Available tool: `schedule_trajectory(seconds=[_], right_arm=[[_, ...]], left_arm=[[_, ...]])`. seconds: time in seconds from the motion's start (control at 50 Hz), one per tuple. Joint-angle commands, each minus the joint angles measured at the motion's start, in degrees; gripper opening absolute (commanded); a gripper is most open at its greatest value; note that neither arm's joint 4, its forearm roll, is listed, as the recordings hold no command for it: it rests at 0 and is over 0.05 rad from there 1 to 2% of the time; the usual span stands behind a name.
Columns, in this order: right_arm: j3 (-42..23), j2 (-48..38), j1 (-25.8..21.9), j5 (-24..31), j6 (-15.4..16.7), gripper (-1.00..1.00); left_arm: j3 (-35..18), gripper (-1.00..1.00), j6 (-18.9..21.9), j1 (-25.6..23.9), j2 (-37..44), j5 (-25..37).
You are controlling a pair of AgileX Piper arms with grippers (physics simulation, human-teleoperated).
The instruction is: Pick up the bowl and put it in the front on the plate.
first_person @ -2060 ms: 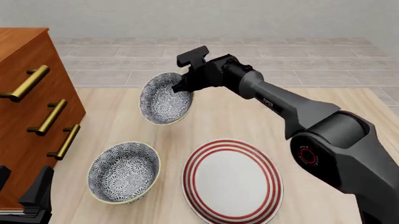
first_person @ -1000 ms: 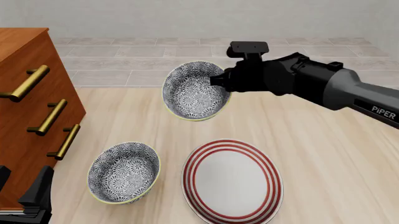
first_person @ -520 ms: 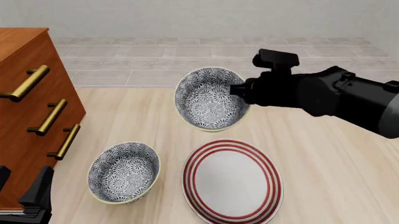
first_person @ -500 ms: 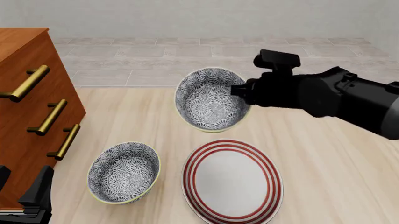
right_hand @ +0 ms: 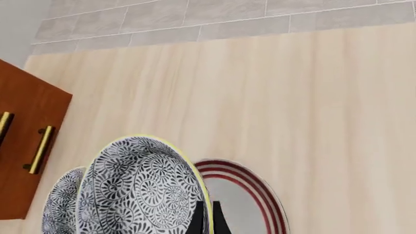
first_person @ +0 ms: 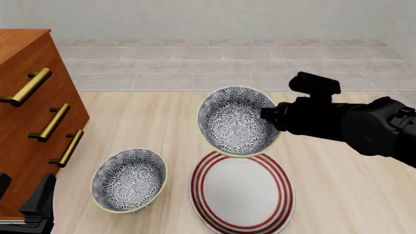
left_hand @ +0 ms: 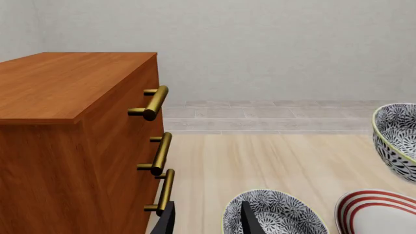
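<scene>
My right gripper (first_person: pixel 268 113) is shut on the rim of the bowl (first_person: pixel 236 120), which has a blue-grey and white floral pattern and a cream rim. The bowl hangs tilted in the air, its inside facing the camera, over the far edge of the white red-ringed plate (first_person: pixel 242 191). In the right wrist view the fingers (right_hand: pixel 197 220) pinch the bowl (right_hand: pixel 140 187) at its rim, with the plate (right_hand: pixel 244 195) underneath. My left gripper (first_person: pixel 25 197) rests open at the front left corner, nothing between its fingers (left_hand: pixel 250 222).
A second, identical bowl (first_person: pixel 128 179) stands on the table left of the plate, just ahead of the left gripper (left_hand: pixel 208 225). A wooden dresser (first_person: pixel 29 112) with brass handles fills the left side. Bare wood tabletop (first_person: pixel 338 195) lies right of the plate.
The right gripper has carried the bowl to the right and toward the front, lifting it from the far middle of the table to above the plate's far edge. The left arm has not moved.
</scene>
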State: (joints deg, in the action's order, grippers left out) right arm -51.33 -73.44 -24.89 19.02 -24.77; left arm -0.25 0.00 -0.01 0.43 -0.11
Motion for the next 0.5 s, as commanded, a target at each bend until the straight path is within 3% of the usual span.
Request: schedule_trajectory(seconds=[0.02,0.26,0.5], right_arm=[[6.02,4.11,-0.11,-1.40,-2.61,-1.00],[14.15,4.66,-2.89,-6.92,-6.25,-1.00],[18.24,2.89,-3.07,-11.36,-7.26,-1.00]], left_arm=[[0.00,1.00,0.00,0.00,0.00,0.00],[0.00,1.00,0.00,0.00,0.00,0.00],[0.00,1.00,0.00,0.00,0.00,0.00]])
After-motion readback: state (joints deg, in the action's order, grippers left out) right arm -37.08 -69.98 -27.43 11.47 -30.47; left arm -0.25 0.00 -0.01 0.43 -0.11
